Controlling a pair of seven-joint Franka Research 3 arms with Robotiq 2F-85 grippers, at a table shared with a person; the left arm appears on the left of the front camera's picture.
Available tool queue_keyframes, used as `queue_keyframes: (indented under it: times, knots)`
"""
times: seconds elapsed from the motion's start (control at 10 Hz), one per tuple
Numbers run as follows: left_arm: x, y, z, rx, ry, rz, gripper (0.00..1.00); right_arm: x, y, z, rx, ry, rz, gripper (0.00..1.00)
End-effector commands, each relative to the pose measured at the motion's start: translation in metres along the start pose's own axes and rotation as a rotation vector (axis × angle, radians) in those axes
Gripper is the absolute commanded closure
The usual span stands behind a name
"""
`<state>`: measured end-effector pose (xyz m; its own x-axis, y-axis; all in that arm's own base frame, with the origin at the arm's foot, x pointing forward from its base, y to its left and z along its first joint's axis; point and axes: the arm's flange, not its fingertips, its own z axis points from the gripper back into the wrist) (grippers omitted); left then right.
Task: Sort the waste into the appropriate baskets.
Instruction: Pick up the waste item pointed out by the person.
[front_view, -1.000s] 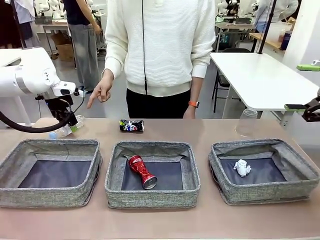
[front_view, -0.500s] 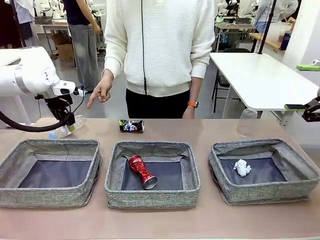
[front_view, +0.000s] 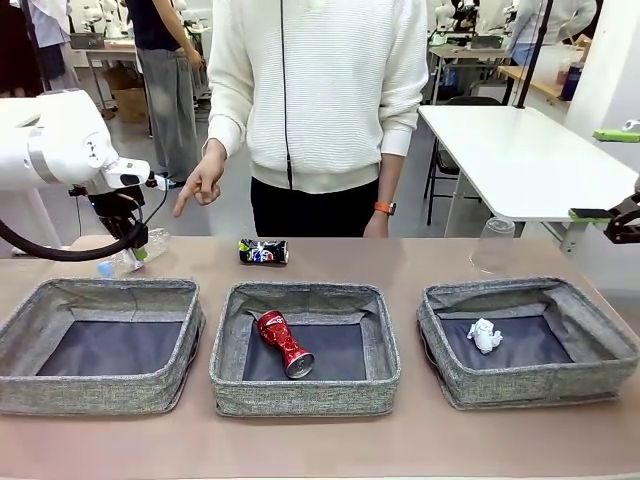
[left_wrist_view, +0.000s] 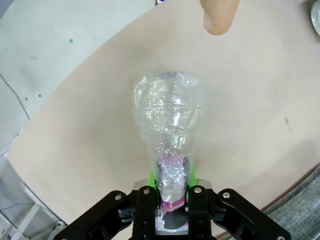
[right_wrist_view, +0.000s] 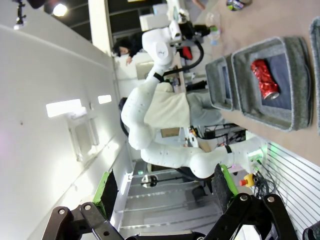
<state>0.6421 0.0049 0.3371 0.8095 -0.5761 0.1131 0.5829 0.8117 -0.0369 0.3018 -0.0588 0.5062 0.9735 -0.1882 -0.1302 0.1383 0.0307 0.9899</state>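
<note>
My left gripper (front_view: 124, 233) is shut on the neck end of the crumpled clear plastic bottle (front_view: 137, 250), just above the table behind the left basket (front_view: 100, 392). In the left wrist view, green pads (left_wrist_view: 153, 176) squeeze the bottle (left_wrist_view: 169, 110) at my gripper (left_wrist_view: 172, 175). The red can (front_view: 284, 343) lies in the middle basket (front_view: 300, 397). A white paper wad (front_view: 484, 335) lies in the right basket (front_view: 530, 388). The dark can (front_view: 263, 251) and the clear cup (front_view: 494, 243) rest on the table behind the baskets. My right gripper (front_view: 625, 222) (right_wrist_view: 165, 192) hangs open at the right edge.
A person in a white sweater stands at the far side, one hand (front_view: 200, 185) pointing down toward the bottle; a fingertip (left_wrist_view: 218, 15) shows above it in the left wrist view. A white table (front_view: 520, 160) stands at the back right.
My left gripper has closed on the bottle, which has not been lifted yet. The right arm and the person's hand have stayed put.
</note>
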Motion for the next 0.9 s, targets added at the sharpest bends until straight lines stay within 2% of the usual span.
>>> queue_keyframes:
  times: [0.0, 0.1, 0.2, 0.4, 0.5, 0.6, 0.7, 0.8]
  knots:
    - [-0.008, -0.011, 0.002, -0.005, 0.014, 0.041, 1.0, -0.001, 0.006, 0.0, 0.024, -0.001, -0.017, 0.0]
    - [-0.015, -0.019, 0.019, -0.036, 0.019, 0.099, 1.0, -0.001, 0.006, 0.0, 0.024, -0.001, -0.017, 0.0]
    - [-0.032, -0.039, 0.056, -0.084, 0.037, 0.213, 1.0, -0.001, 0.006, 0.0, 0.024, -0.001, -0.017, 0.0]
    - [-0.095, -0.108, 0.142, -0.074, -0.021, 0.438, 1.0, -0.001, 0.006, 0.0, 0.024, -0.001, -0.017, 0.0]
    - [-0.122, -0.142, 0.165, -0.144, -0.062, 0.51, 1.0, -0.001, 0.006, 0.0, 0.024, -0.001, -0.017, 0.0]
    - [-0.147, -0.168, 0.177, -0.152, -0.143, 0.563, 1.0, -0.001, 0.006, 0.0, 0.024, -0.001, -0.017, 0.0]
    - [-0.168, -0.182, 0.178, -0.104, -0.228, 0.541, 1.0, -0.001, 0.006, 0.0, 0.024, -0.001, -0.017, 0.0]
    - [-0.166, -0.171, 0.171, -0.078, -0.196, 0.553, 1.0, -0.001, 0.006, 0.0, 0.024, -0.001, -0.017, 0.0]
